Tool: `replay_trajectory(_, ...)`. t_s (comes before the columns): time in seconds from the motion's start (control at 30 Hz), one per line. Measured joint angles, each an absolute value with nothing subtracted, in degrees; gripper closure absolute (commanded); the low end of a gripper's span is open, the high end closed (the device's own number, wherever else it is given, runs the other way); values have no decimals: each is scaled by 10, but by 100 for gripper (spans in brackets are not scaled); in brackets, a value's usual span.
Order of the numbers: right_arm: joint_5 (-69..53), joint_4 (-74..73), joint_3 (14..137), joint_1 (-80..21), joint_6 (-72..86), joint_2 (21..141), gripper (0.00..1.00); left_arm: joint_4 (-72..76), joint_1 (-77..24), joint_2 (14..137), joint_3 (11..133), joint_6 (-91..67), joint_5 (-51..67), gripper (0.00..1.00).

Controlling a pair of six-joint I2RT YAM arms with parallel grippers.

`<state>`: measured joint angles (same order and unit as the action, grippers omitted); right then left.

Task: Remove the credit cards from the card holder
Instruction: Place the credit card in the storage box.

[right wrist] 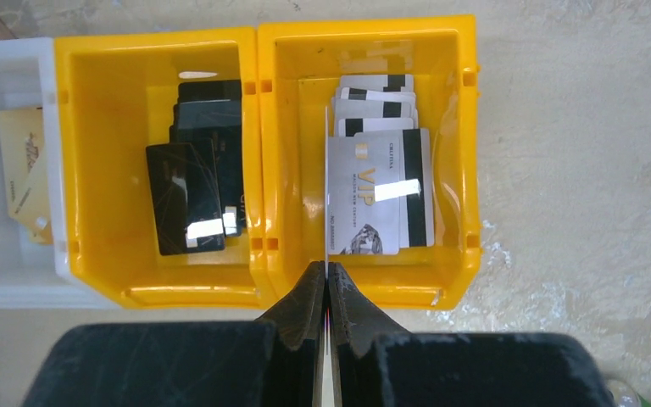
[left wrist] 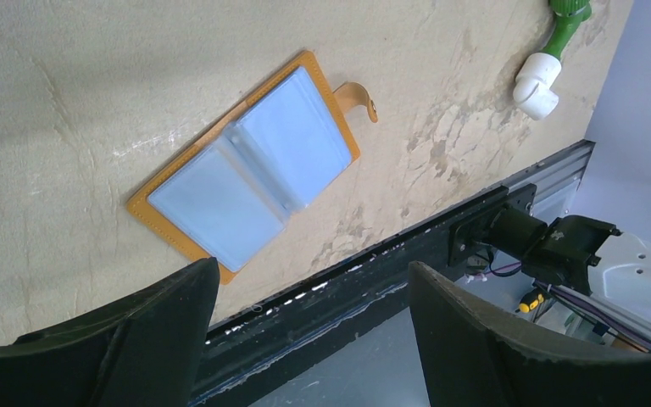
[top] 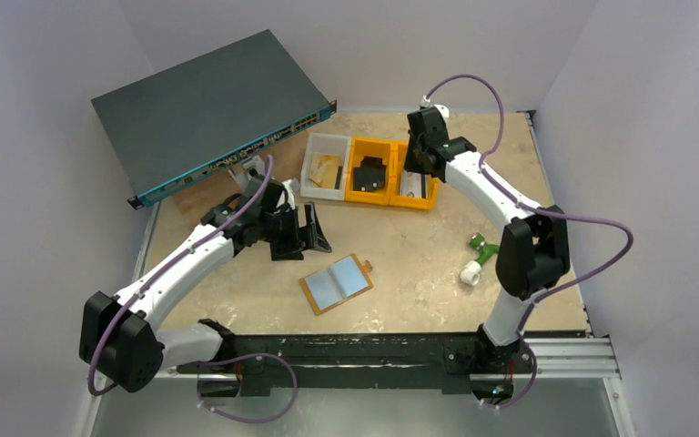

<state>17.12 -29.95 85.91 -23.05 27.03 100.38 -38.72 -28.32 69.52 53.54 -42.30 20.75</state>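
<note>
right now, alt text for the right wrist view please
The right tool, shut on a thin card seen edge-on, hangs over a yellow bin of silver cards. The neighbouring yellow bin holds black cards, and a white bin beyond it holds tan cards.

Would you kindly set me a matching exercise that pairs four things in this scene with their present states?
Things:
1. card holder
2. left pincer
3. right pincer
4. black cards

States:
A. lying in a yellow bin
B. open wide, holding nothing
C. spread open, flat on the table
D. shut on a thin card seen edge-on

Pairs: 1-C, 2-B, 3-D, 4-A
</note>
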Motion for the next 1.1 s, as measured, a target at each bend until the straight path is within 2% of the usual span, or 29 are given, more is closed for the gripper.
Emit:
replay_trajectory(0.33,171,-301,901,-225,257,1073,100,-387,-283,686,535,-423,208,18)
replay_trajectory(0.83,216,-324,923,-221,250,1103,100,-387,-283,682,535,-423,207,18)
replay_trajectory(0.97,240,-335,932,-221,247,1122,94,-387,-283,681,535,-423,208,18)
replay_trajectory(1.1,256,-346,941,-221,244,1147,82,-387,-283,679,535,-423,208,18)
